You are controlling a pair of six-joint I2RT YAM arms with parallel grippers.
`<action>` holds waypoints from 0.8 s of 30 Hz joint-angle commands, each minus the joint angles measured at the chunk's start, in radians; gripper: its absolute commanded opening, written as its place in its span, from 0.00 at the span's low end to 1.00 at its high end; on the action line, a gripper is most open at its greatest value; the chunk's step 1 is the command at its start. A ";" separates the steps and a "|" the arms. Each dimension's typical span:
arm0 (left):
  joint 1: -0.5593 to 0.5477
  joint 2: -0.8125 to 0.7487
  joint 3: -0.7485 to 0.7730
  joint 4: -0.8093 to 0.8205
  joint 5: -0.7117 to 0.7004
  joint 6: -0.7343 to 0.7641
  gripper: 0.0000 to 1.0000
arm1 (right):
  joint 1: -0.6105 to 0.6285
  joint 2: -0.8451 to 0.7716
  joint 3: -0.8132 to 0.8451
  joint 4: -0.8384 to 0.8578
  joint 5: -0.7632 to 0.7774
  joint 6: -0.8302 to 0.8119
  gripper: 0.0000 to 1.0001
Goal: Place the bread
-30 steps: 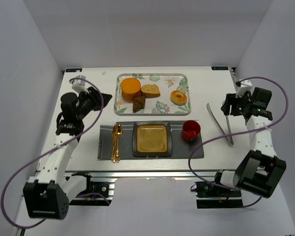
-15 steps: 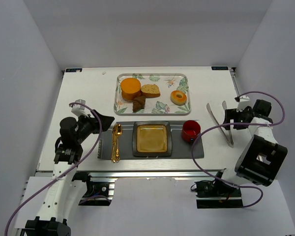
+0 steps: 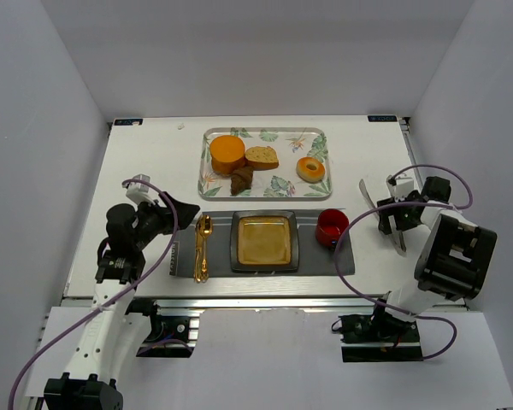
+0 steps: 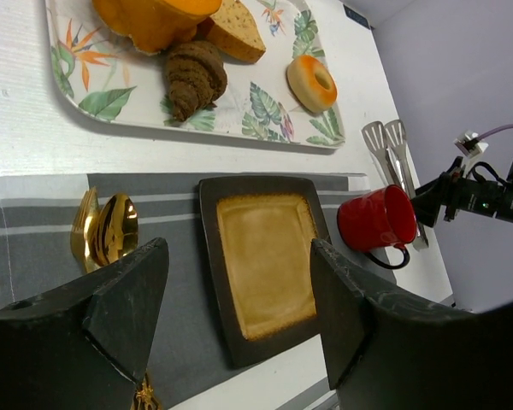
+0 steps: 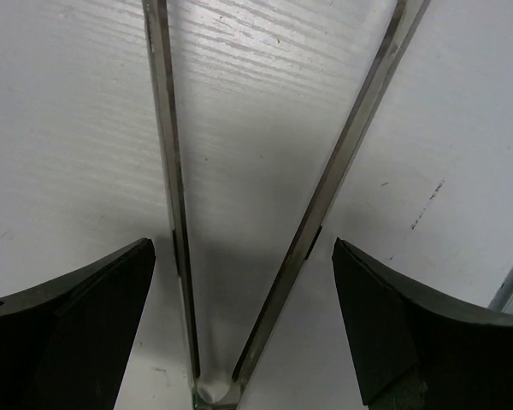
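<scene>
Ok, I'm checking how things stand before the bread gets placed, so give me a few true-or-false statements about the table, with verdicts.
1. The bread lies on the floral tray. True.
2. The doughnut sits on the square plate. False: the plate is empty and the doughnut is on the tray.
3. The right gripper is open over the tongs. True.
4. The left gripper is shut on the gold spoon. False: it is open and empty, and the spoon lies on the placemat.
5. The red mug stands right of the plate. True.
</scene>
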 commanded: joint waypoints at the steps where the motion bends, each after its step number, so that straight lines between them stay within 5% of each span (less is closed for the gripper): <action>1: 0.003 -0.010 -0.018 0.000 0.001 -0.004 0.76 | 0.036 0.041 0.000 0.089 0.059 -0.008 0.89; 7: 0.003 -0.006 0.001 -0.024 -0.010 0.007 0.76 | 0.045 0.106 0.023 0.129 0.104 0.033 0.77; 17: 0.003 -0.035 -0.001 -0.044 -0.013 -0.001 0.76 | 0.041 0.025 0.027 0.044 -0.006 0.015 0.08; 20: 0.003 -0.045 0.004 -0.053 -0.013 -0.002 0.76 | 0.044 -0.035 0.108 -0.028 -0.089 0.045 0.02; 24: 0.003 -0.062 -0.004 -0.050 -0.013 -0.017 0.76 | 0.099 -0.078 0.251 -0.106 -0.169 0.122 0.05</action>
